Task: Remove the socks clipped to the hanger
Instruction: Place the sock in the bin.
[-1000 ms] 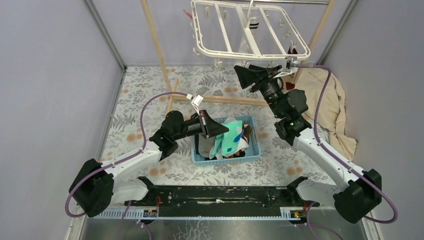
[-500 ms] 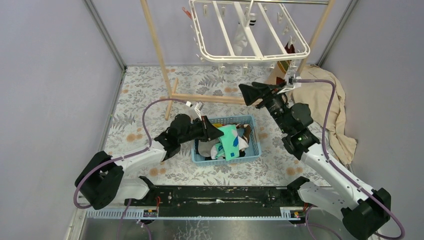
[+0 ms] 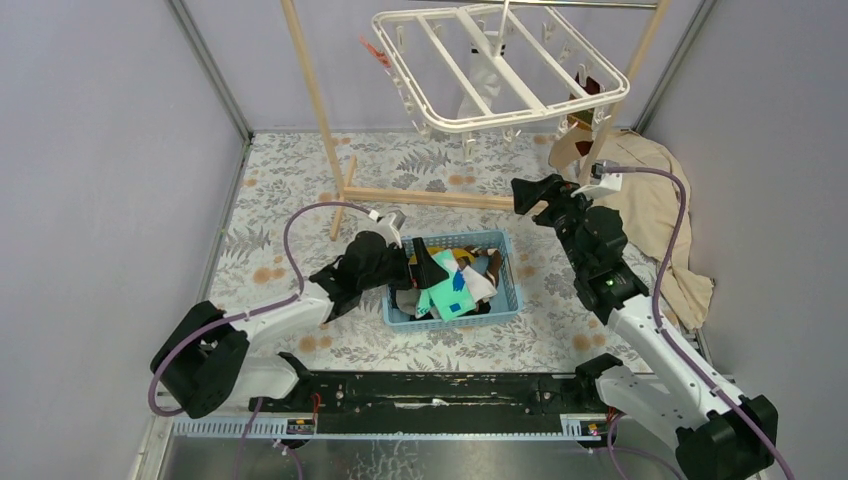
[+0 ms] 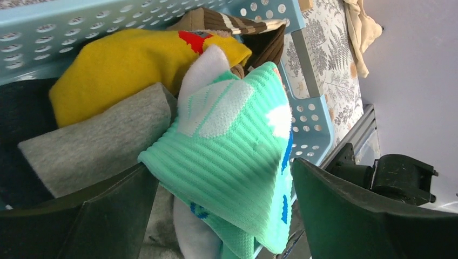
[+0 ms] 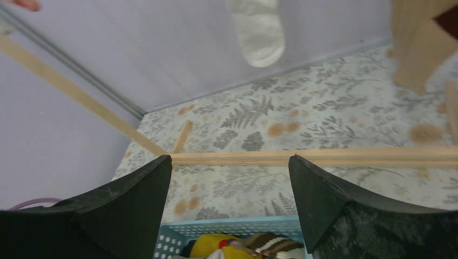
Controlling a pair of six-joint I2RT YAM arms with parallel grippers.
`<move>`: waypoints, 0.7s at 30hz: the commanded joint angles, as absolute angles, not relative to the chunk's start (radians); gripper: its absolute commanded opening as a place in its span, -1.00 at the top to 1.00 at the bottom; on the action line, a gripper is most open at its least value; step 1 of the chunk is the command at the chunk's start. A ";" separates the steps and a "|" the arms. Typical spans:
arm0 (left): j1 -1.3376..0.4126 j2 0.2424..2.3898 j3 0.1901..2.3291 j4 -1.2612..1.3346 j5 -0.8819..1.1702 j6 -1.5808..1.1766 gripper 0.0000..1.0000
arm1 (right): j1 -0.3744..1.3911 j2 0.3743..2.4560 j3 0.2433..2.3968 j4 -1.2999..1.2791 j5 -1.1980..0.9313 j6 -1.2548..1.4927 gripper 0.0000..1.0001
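The white hanger [image 3: 500, 75] hangs tilted at the top, with a white sock [image 3: 483, 88] and a brown sock [image 3: 568, 145] clipped to it. My left gripper [image 3: 425, 268] is low over the blue basket [image 3: 512, 290] and open. In the left wrist view the teal sock [image 4: 237, 145] lies loose between the spread fingers of the left gripper [image 4: 221, 205], on top of yellow [image 4: 124, 59] and grey [image 4: 97, 140] socks. My right gripper [image 3: 530, 192] is open and empty, below and apart from the hanger. From the right gripper [image 5: 229, 162] the white sock [image 5: 259, 32] hangs ahead.
The wooden rack's pole [image 3: 315, 100] and floor bar [image 5: 302, 157] stand behind the basket. A beige cloth [image 3: 655, 210] lies at the right wall. The basket's far rim [image 5: 216, 229] shows low between the right fingers. Grey walls close in on three sides.
My left gripper dropped lower into the basket and opened, letting go of the teal sock. My right gripper drew back and down from the hanger, opening wider. The hanger swung and tilted.
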State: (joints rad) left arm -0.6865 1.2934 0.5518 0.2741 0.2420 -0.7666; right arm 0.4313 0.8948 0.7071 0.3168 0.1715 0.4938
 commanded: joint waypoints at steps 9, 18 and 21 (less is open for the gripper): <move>-0.684 1.117 0.639 0.091 0.152 -0.689 -0.97 | 0.158 0.896 0.547 0.589 -0.067 0.647 -0.60; -0.684 1.037 0.707 0.010 0.143 -0.673 -0.97 | 0.140 0.910 0.705 0.606 -0.113 0.553 -0.53; -0.684 1.020 0.717 -0.007 0.137 -0.668 -0.97 | 0.138 0.929 0.757 0.626 -0.104 0.517 -0.55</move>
State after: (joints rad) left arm -0.6861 1.0485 0.6773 0.0315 0.1619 -0.6979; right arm 0.1463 0.9169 0.6567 0.5125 -0.0742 0.5800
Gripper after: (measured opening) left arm 0.987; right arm 0.765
